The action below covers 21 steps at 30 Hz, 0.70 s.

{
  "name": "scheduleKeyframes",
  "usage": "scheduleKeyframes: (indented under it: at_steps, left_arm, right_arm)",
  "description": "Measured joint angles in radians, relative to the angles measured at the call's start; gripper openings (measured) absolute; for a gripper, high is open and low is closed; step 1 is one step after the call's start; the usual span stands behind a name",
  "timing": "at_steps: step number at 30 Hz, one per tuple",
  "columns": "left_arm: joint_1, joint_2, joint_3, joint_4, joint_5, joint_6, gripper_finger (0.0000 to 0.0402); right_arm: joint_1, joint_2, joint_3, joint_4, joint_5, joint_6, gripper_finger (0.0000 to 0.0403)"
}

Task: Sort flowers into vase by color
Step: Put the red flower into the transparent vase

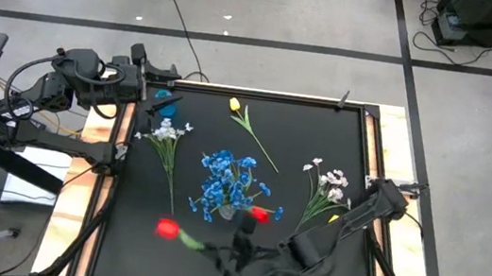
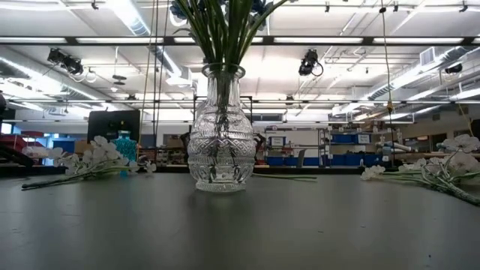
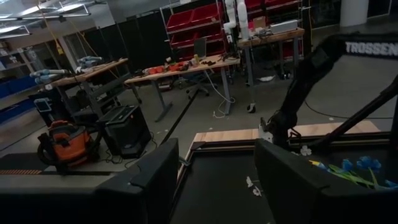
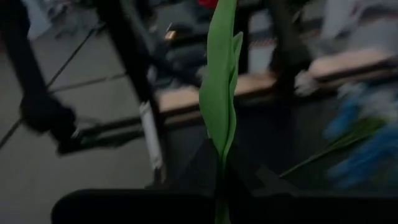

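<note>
right arm reaches in from the bench's (image 1: pixel 322 139) right edge, bent across the near right part of the mat, wrist pointing toward the near middle. right gripper (image 1: pixel 242 242) sits just near-side of the vase (image 2: pixel 216 131), high over the mat. in the right wrist view its fingers (image 4: pixel 186 186) are closed tight on a green stem with a long leaf (image 4: pixel 221 93) standing up between them; a bit of red shows at the leaf's top edge, so it looks like a red tulip stem, bloom mostly cut off. a red tulip head (image 1: pixel 260 214) shows right beside the vase, just past the gripper. another red tulip (image 1: pixel 167 230) lies on the mat to the gripper's left, stem running toward it; contact hard to tell.

left arm is folded back at the far left corner, off the mat. left gripper (image 1: pixel 154 74) hovers over that corner, fingers (image 3: pixel 149 180) well apart, nothing between them.

vase stands mid-bench with blue flowers (image 1: pixel 226 181) in it, green stems crossing in the neck. white sprig (image 1: pixel 166 132) lies left of the vase, another white sprig (image 1: pixel 328 182) right of it near the right arm. yellow tulip (image 1: pixel 236 106) lies far side, stem angled toward the right. a teal object (image 1: pixel 166 106) sits near the left gripper.
</note>
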Motion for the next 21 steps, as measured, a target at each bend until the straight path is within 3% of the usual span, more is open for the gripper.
scheduleKeyframes:
  at_steps: [10, 14, 21]
  left_arm:
    - [0.0, 0.0, 0.0, 0.0, 0.0, 0.0, 0.0215]
    - [0.0, 0.0, 0.0, 0.0, 0.0, 0.0, 0.0215]
    - [0.0, 0.0, 0.0, 0.0, 0.0, 0.0, 0.0215]
  right_arm:
    - [0.015, -0.168, 0.0, -0.192, 0.281, -0.039, 0.0017]
    - [0.013, -0.248, 0.0, -0.155, 0.251, -0.089, 0.0017]
    - [-0.016, -0.387, 0.0, -0.018, 0.107, -0.263, 0.0017]
